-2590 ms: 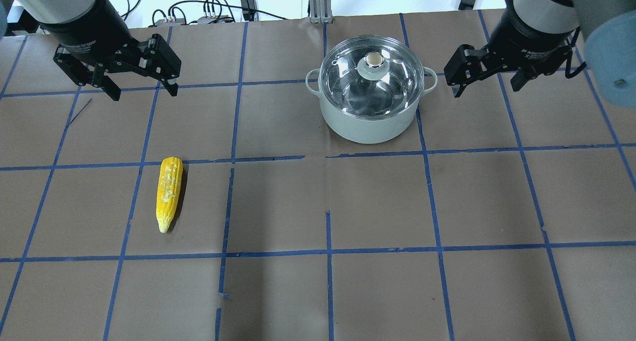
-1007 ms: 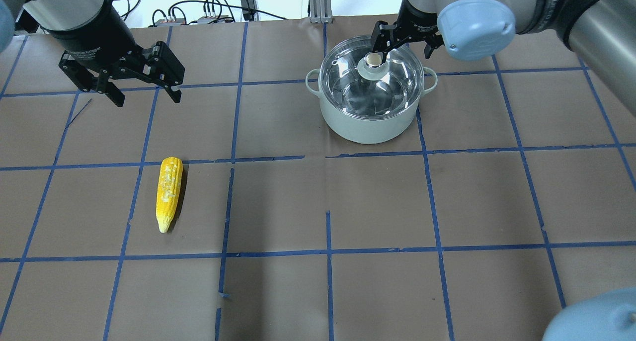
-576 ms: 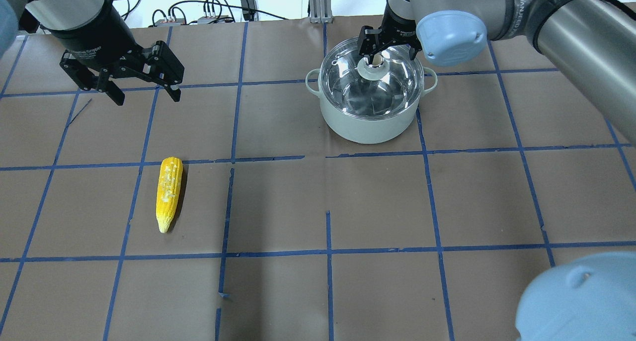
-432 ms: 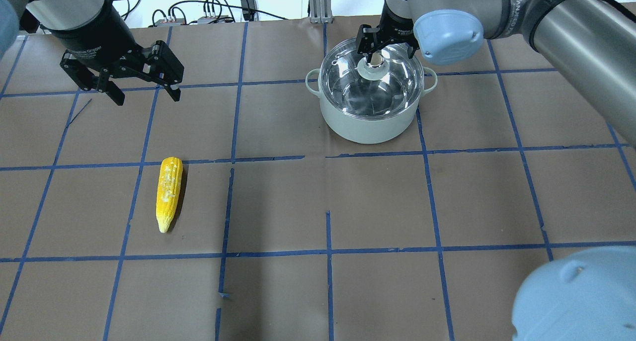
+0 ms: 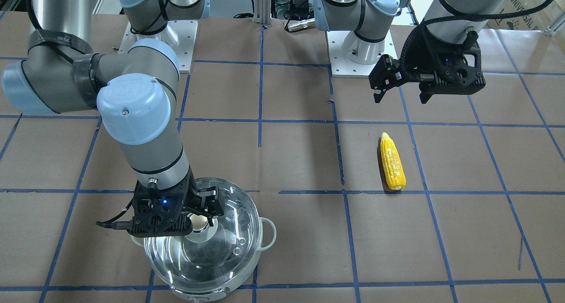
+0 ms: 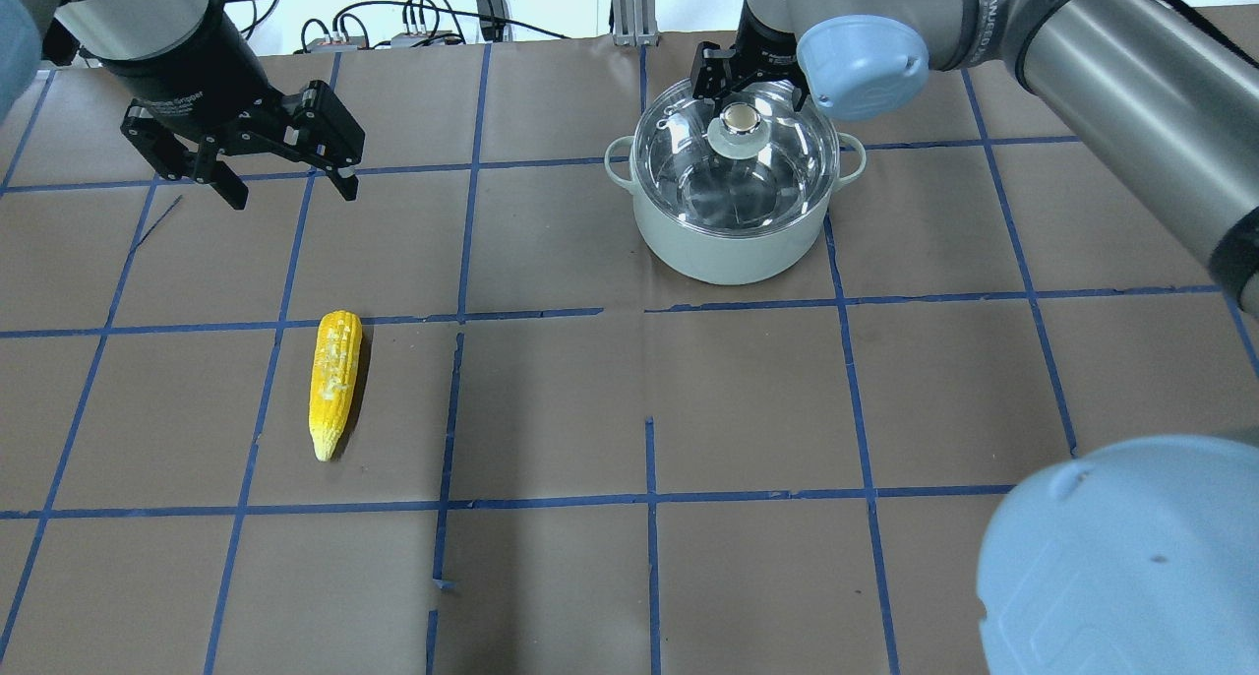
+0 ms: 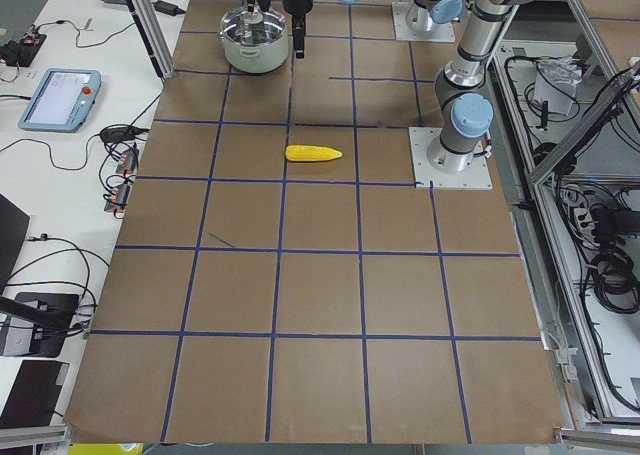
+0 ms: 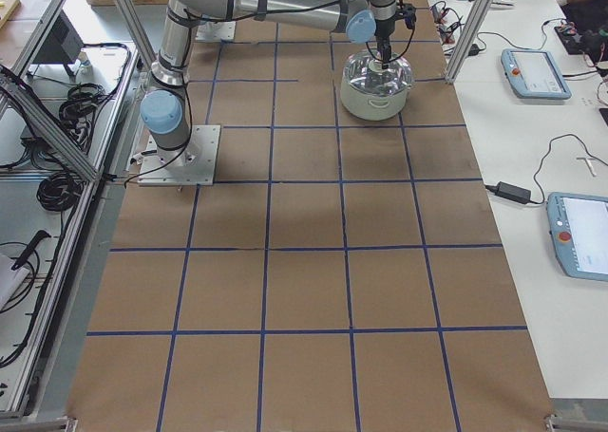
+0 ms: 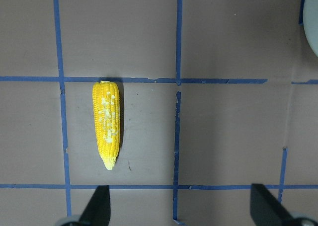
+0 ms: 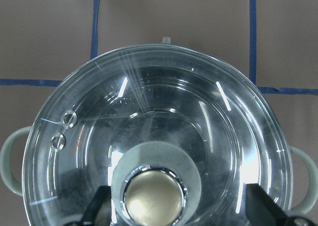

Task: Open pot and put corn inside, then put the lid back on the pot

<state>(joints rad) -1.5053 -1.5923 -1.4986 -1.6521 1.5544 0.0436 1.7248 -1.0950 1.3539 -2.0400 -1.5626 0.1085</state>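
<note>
Hovered with right gripper (image 10: pixel 179 208) spread over the knob (image 6: pixel 740 119) of the glass lid (image 6: pixel 736 163) seated on the pot (image 6: pixel 728 247). Poised left gripper (image 6: pixel 290 195), also spread, near the corn (image 6: pixel 334 380) lying on the desk (image 6: pixel 748 399). Could have closed off-centre and slipped off the knob.

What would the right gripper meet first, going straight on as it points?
Most likely the knob of the lid, which lies between the open fingers of the right gripper; the gap is unclear.

The pot (image 5: pixel 274 232) runs off the front view's lower edge — the right hand (image 5: pixel 201 219) hides part of the lid (image 5: pixel 212 254) there; the left wrist view catches only a sliver.
</note>
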